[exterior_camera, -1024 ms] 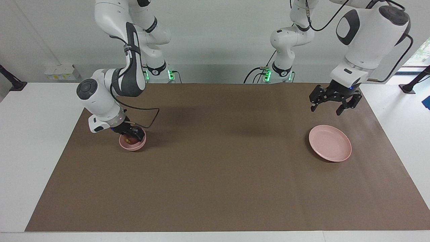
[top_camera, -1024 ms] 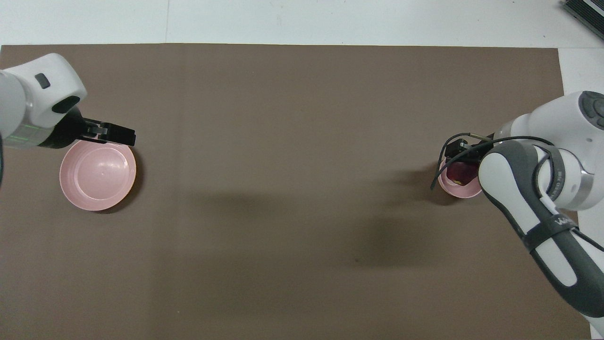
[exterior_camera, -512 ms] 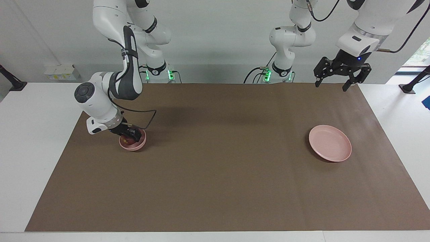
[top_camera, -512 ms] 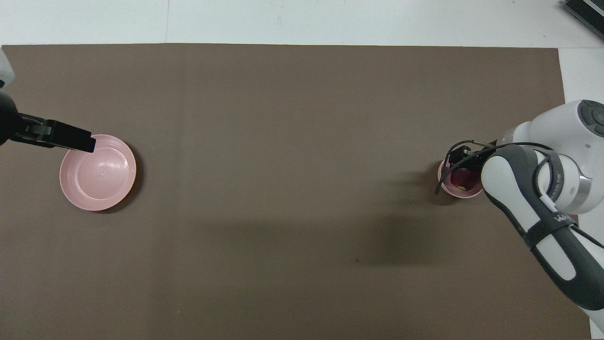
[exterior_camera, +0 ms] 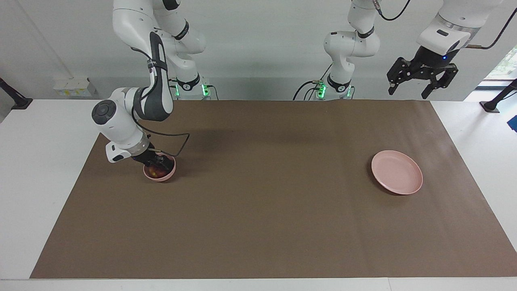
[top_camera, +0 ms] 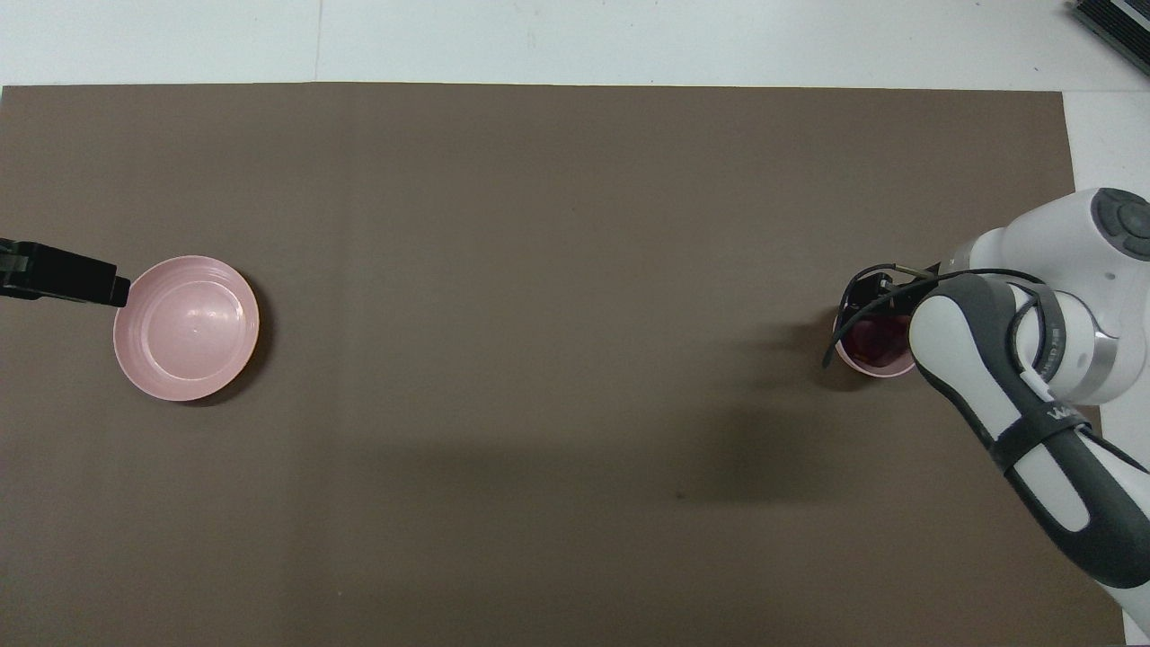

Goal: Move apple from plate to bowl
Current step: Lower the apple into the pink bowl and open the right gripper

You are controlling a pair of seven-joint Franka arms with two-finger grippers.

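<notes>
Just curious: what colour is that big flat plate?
Pale pink all over, the plate; the overhead view shows it best.

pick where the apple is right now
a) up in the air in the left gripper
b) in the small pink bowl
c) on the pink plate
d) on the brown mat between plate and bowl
b: the apple lies inside the bowl under the right gripper, while the plate holds nothing and the left gripper hangs open and holds nothing.
</notes>
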